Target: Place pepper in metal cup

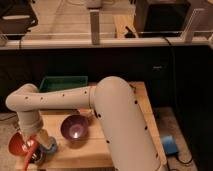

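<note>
The pepper (31,150) is a thin curved red-orange strip at the table's front left corner, right under the end of my arm. My gripper (34,144) is at the end of the beige forearm that comes down from the elbow (22,102), and it is right at the pepper's upper end. The metal cup (38,159) is a small dark silvery shape just right of the pepper, at the table's front edge. I cannot tell if the pepper touches the cup.
An orange-red bowl (16,144) sits just left of the gripper. A light blue cup (50,145) stands just to its right. A purple bowl (75,128) is at mid-table and a green tray (63,82) at the back. My wide arm link (120,125) covers the wooden table's (85,152) right part.
</note>
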`<state>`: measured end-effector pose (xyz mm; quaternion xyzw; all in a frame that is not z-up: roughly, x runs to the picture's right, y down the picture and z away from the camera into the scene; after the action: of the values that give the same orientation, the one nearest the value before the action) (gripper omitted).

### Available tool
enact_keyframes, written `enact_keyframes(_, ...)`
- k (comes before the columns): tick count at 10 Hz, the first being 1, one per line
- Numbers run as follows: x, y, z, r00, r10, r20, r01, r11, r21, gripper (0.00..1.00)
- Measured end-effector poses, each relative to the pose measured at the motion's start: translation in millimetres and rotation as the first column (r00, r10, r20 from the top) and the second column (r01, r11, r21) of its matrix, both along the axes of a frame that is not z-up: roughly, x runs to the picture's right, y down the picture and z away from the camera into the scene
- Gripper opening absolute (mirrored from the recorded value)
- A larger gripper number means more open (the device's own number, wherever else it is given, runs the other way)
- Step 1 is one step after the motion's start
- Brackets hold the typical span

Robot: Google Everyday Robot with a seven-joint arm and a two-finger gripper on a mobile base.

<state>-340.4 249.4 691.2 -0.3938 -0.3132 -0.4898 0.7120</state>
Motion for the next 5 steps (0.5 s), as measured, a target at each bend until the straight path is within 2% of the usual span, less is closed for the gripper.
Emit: enact_keyframes(5,0.1,-0.1,0.1,1.000,0.000,0.000,0.000,1.0000,0.000,0.80)
